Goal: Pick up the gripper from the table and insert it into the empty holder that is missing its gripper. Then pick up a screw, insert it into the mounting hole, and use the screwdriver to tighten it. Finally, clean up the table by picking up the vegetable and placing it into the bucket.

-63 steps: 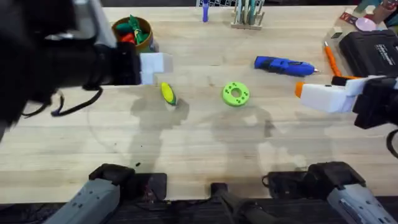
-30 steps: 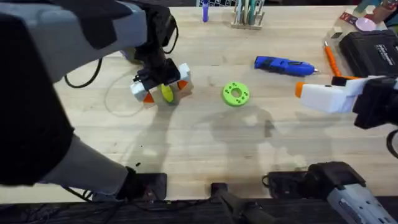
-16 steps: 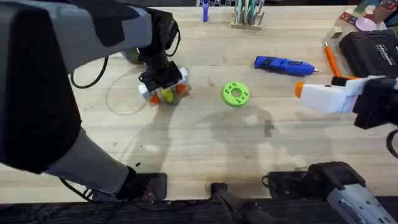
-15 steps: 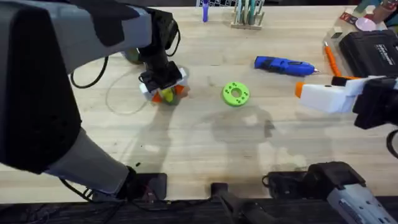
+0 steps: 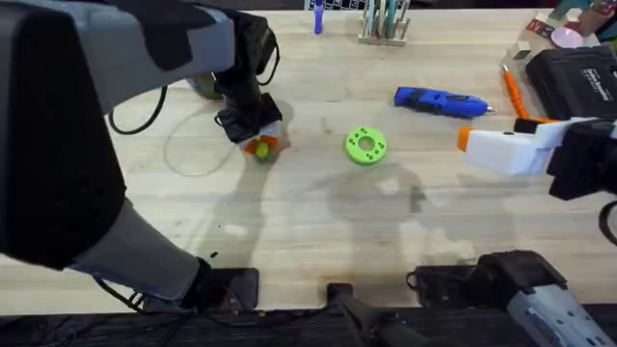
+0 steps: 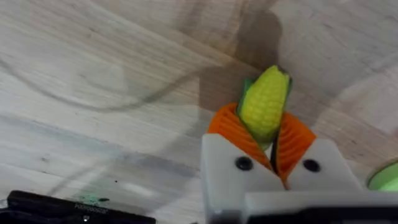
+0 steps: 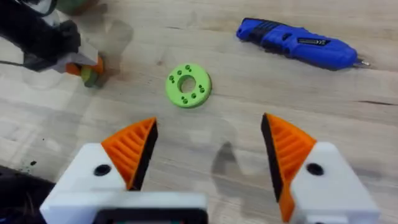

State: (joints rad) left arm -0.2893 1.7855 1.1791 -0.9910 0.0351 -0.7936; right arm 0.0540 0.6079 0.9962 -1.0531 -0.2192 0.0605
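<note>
The left claw (image 6: 273,146) has now clenched on the vegetable (image 6: 265,103), toward the far left of the tabletop (image 5: 318,241); next comes carrying it to the bucket (image 5: 201,85). The right claw (image 7: 208,152) hangs released.

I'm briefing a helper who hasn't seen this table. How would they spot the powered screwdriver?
Look at the far right part of the pale wooden table, beyond the flat green plastic disc with holes. The thick bright-blue pen-shaped screwdriver lies there on its side. The thin orange-handled tool farther right is much slimmer.
</note>
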